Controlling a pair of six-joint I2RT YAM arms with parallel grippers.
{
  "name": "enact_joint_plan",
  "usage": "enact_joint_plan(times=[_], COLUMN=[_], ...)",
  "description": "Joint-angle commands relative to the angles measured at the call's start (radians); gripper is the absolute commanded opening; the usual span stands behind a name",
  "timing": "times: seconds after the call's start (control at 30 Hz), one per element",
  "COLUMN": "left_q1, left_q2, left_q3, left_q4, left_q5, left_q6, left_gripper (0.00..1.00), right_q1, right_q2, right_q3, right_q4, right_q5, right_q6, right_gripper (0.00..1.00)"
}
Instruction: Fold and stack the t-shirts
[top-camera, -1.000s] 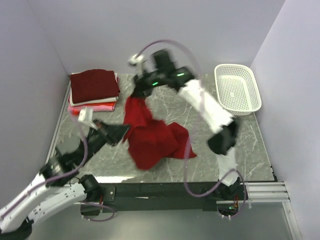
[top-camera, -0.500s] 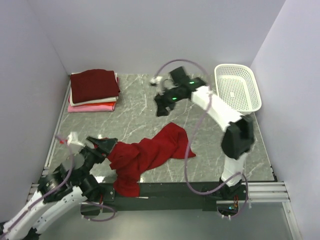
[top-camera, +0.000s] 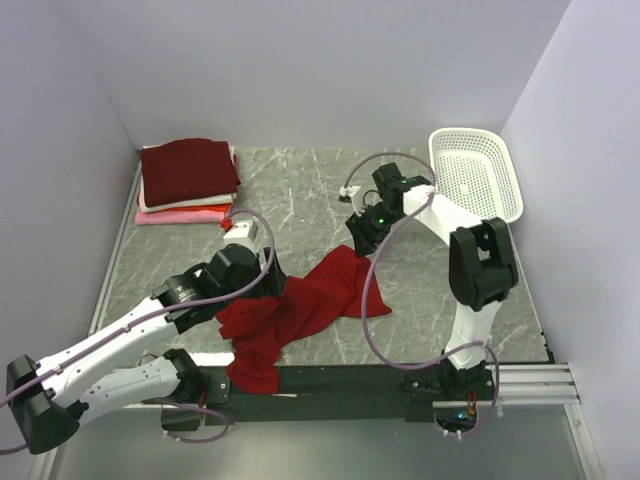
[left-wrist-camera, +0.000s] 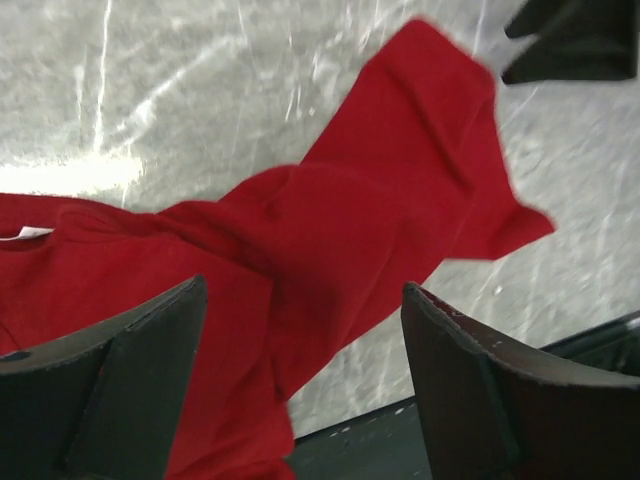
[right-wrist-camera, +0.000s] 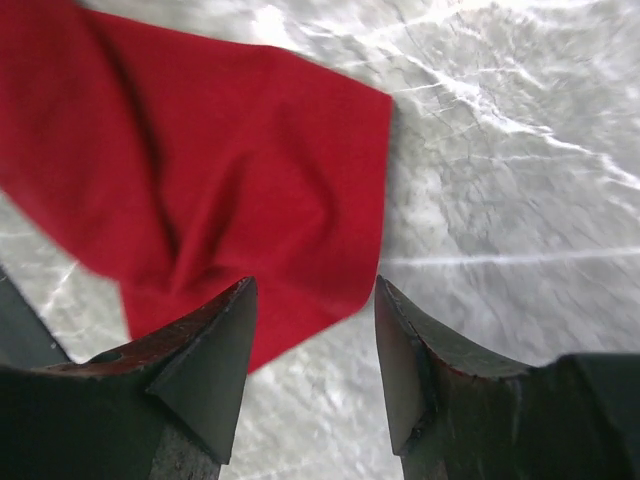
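The bright red t-shirt (top-camera: 305, 305) lies crumpled at the table's front middle, and one end droops over the front edge. My left gripper (top-camera: 268, 288) is open just above its left part. In the left wrist view (left-wrist-camera: 300, 385) the red cloth (left-wrist-camera: 330, 230) lies under the open jaws, with its white neck label (left-wrist-camera: 25, 233) at the left. My right gripper (top-camera: 362, 236) is open and empty above the shirt's far corner (right-wrist-camera: 200, 170); its jaws (right-wrist-camera: 315, 355) are apart over the marble. A folded stack (top-camera: 188, 178), maroon on top with white and pink under it, sits at the back left.
The white perforated basket (top-camera: 476, 176) stands at the back right by the right wall. The marble table (top-camera: 300, 205) ends at a dark front rail (top-camera: 330, 378). Walls close in the left, back and right sides.
The red shirt hung from the right gripper and now lies slack. The right gripper let go and came down towards its far corner. The left gripper now hovers open over it.
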Motion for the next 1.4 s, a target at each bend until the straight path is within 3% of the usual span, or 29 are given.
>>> enact_joint_plan(times=[0.0, 0.23, 0.7, 0.8, 0.9, 0.93, 1.0, 1.03, 1.1, 1.2, 1.37], left_q1=[0.015, 0.022, 0.031, 0.031, 0.031, 0.031, 0.031, 0.031, 0.037, 0.047, 0.065], left_q2=[0.038, 0.04, 0.066, 0.077, 0.095, 0.097, 0.087, 0.083, 0.072, 0.052, 0.029], left_q3=[0.004, -0.038, -0.19, -0.21, -0.22, -0.225, -0.233, -0.234, -0.222, -0.163, -0.012], left_q4=[-0.001, -0.043, 0.011, 0.024, 0.028, 0.034, 0.044, 0.06, 0.075, 0.107, 0.106], left_q5=[0.076, 0.04, 0.195, 0.198, 0.188, 0.185, 0.169, 0.162, 0.142, 0.121, 0.083], left_q6=[0.072, 0.014, -0.153, -0.164, -0.17, -0.17, -0.17, -0.169, -0.149, -0.083, 0.058], left_gripper=[0.83, 0.81, 0.76, 0.69, 0.65, 0.58, 0.48, 0.35, 0.18, 0.04, 0.0], right_q1=[0.03, 0.03, 0.057, 0.062, 0.06, 0.056, 0.048, 0.036, 0.019, -0.029, -0.133], right_q2=[0.058, 0.149, 0.216, 0.229, 0.232, 0.215, 0.186, 0.149, 0.088, 0.011, -0.044], right_q3=[0.06, 0.119, 0.126, 0.125, 0.135, 0.135, 0.14, 0.145, 0.177, 0.252, 0.42], right_q4=[0.042, 0.035, 0.002, 0.007, -0.001, 0.002, 0.012, 0.019, 0.022, 0.03, 0.048], right_q5=[0.067, 0.095, 0.069, 0.072, 0.067, 0.064, 0.072, 0.078, 0.098, 0.144, 0.159], right_q6=[0.054, 0.093, 0.125, 0.133, 0.133, 0.133, 0.137, 0.137, 0.137, 0.139, 0.156], right_gripper=[0.57, 0.56, 0.53, 0.5, 0.35, 0.22, 0.11, 0.01, 0.0, 0.0, 0.0])
